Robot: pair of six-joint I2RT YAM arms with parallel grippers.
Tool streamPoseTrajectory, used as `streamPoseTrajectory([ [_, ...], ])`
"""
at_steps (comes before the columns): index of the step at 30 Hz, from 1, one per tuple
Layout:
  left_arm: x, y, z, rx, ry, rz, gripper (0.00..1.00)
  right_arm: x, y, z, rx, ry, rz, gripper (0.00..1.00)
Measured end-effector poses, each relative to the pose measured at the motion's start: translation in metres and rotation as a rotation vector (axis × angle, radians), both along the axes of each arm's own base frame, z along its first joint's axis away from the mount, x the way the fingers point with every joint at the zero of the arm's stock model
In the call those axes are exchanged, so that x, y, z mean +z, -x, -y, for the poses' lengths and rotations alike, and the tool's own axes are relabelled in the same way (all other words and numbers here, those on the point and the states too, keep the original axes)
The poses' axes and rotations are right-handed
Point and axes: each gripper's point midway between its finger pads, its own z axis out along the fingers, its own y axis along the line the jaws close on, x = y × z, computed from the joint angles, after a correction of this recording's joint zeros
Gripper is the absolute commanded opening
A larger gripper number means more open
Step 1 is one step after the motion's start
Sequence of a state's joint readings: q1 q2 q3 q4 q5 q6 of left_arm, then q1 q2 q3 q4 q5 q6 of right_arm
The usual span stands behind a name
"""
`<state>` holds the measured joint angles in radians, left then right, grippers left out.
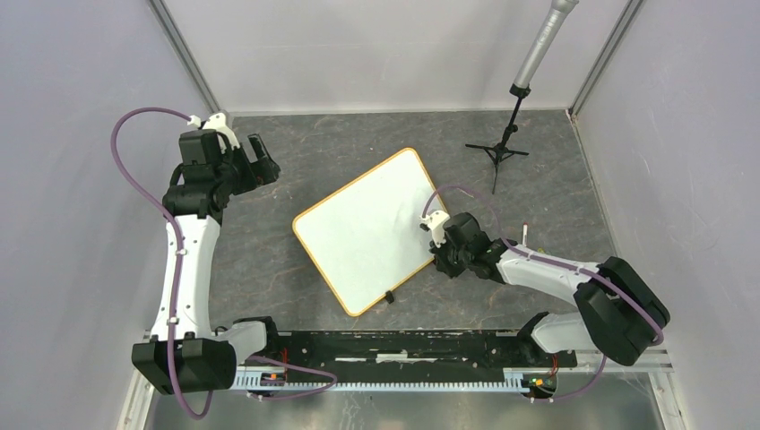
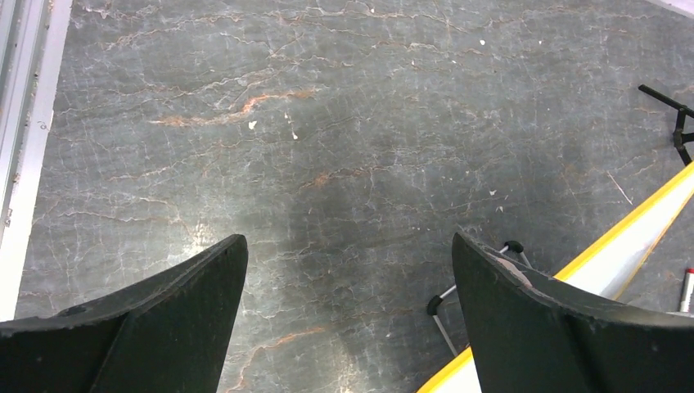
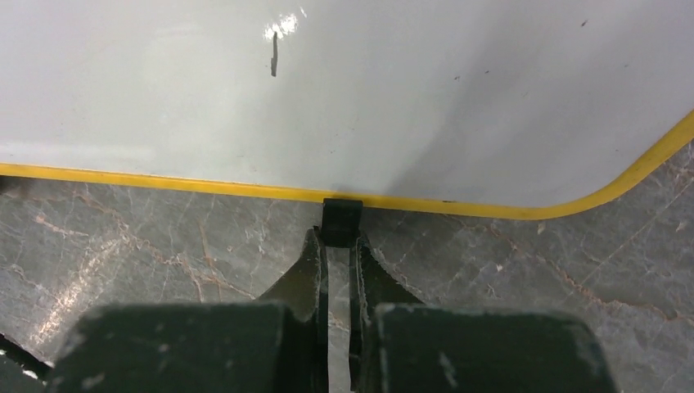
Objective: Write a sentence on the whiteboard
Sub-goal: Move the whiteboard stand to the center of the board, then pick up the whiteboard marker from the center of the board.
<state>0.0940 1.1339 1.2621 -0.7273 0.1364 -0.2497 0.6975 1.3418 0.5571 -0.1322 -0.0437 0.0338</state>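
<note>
The whiteboard [image 1: 367, 228] is propped up and tilted in the middle of the table, white with a yellow rim. No red sentence shows on it; I see only a short dark mark [image 3: 273, 53]. My right gripper [image 3: 339, 239] is at the board's near right edge, shut on a small black clip [image 3: 341, 214] on the rim. It also shows in the top view [image 1: 437, 262]. A second black clip [image 1: 389, 296] sits further along that edge. My left gripper [image 1: 266, 163] is wide open and empty over bare table at the far left, apart from the board [image 2: 630, 237].
A black tripod [image 1: 502, 148] holding a grey pole stands at the back right. A thin white marker [image 1: 524, 236] lies right of the board, its red tip in the left wrist view [image 2: 689, 278]. Grey walls close in three sides.
</note>
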Motion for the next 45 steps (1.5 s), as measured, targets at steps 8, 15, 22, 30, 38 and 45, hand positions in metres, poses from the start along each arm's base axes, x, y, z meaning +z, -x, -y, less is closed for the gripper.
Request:
streamPoseTrajectory([
  [8, -0.005, -0.004, 0.005, -0.011, 0.033, -0.020, 1.00, 0.000, 0.016, 0.017, -0.073, 0.016, -0.056, 0.00],
  [15, -0.006, -0.006, 0.012, -0.030, 0.068, -0.022, 1.00, 0.000, 0.035, 0.032, -0.140, -0.003, -0.087, 0.00],
  [22, -0.002, -0.008, 0.015, -0.046, 0.077, -0.005, 1.00, -0.001, 0.050, 0.034, -0.133, -0.016, -0.141, 0.56],
  [30, 0.003, -0.006, 0.015, -0.048, 0.075, 0.012, 1.00, 0.006, 0.070, 0.037, -0.037, -0.060, -0.214, 0.88],
  [38, 0.015, -0.013, 0.019, -0.076, 0.091, 0.006, 1.00, 0.049, 0.057, 0.044, -0.012, -0.123, -0.144, 0.98],
  [45, 0.015, -0.024, 0.021, -0.104, 0.086, -0.043, 1.00, 0.126, -0.005, 0.064, -0.098, -0.151, 0.090, 0.98],
])
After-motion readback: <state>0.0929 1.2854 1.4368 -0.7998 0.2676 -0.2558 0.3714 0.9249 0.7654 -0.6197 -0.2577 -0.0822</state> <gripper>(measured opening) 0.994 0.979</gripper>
